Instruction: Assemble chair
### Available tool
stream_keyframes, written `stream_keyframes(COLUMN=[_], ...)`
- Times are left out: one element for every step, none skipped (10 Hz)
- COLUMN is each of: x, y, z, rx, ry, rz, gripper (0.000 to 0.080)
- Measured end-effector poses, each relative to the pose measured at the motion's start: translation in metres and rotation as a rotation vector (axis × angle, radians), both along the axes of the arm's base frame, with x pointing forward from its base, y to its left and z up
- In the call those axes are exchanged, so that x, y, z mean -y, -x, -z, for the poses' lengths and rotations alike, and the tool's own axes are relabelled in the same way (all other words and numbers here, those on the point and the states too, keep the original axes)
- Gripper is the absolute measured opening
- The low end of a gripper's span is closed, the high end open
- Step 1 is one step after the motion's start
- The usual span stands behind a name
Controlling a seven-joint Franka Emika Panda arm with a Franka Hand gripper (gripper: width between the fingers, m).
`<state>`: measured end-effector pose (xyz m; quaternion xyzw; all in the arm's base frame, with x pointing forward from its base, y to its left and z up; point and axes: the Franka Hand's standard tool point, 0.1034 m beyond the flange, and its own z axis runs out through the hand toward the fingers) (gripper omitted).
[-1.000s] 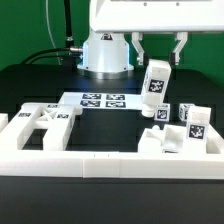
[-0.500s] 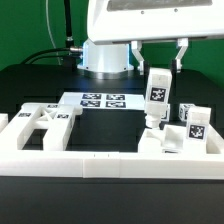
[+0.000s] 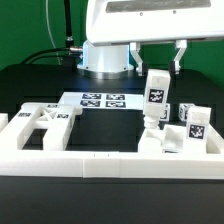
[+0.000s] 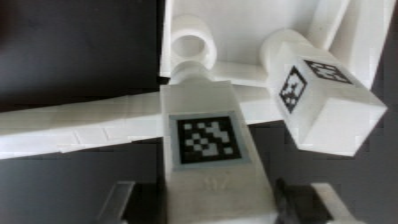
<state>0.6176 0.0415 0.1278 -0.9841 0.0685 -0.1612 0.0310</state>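
Observation:
My gripper (image 3: 157, 64) is shut on the top of a white chair leg (image 3: 155, 96) that carries a black-and-white tag. The leg stands nearly upright. Its lower end meets a white chair part (image 3: 160, 141) lying in the right corner of the border rail. In the wrist view the leg (image 4: 214, 125) runs out from between the fingers (image 4: 125, 200) toward a round boss (image 4: 192, 44) on that part. A second tagged leg (image 4: 324, 92) stands beside it. More tagged pieces (image 3: 195, 123) sit to the exterior view's right.
The white border rail (image 3: 100, 163) runs along the front and up both sides. A flat chair piece with cut-outs (image 3: 45, 121) lies at the exterior view's left. The marker board (image 3: 100, 100) lies behind the middle. The robot base (image 3: 105, 55) stands at the back.
The gripper and the held leg have come down a little, and the leg stands straighter. Nearly all of this happened in the first half second.

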Motion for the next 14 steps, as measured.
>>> stream_keyframes(x=[-0.005, -0.005, -0.005, -0.004, -0.003, -0.003, -0.003, -0.003, -0.002, -0.002, -0.002, -0.002, -0.002, -0.003], y=[0.001, 0.000, 0.001, 0.001, 0.001, 0.001, 0.001, 0.002, 0.002, 0.002, 0.002, 0.002, 0.002, 0.003], z=[0.004, 0.008, 0.010, 0.012, 0.015, 0.016, 0.017, 0.018, 0.019, 0.021, 0.022, 0.023, 0.024, 0.026], rx=[0.001, 0.005, 0.002, -0.001, -0.004, -0.007, -0.008, -0.009, -0.011, -0.013, -0.014, -0.015, -0.017, -0.020], ry=[0.002, 0.006, 0.007, 0.009, 0.010, 0.011, 0.011, 0.011, 0.012, 0.013, 0.013, 0.014, 0.015, 0.015], rz=[-0.003, -0.007, -0.007, -0.007, -0.007, -0.007, -0.006, -0.006, -0.006, -0.007, -0.007, -0.008, -0.009, -0.011], gripper=[0.0284, 0.0284, 0.0284, 0.0284, 0.0284, 0.0284, 0.0284, 0.0284, 0.0284, 0.0284, 0.0284, 0.0284, 0.0284, 0.0284])
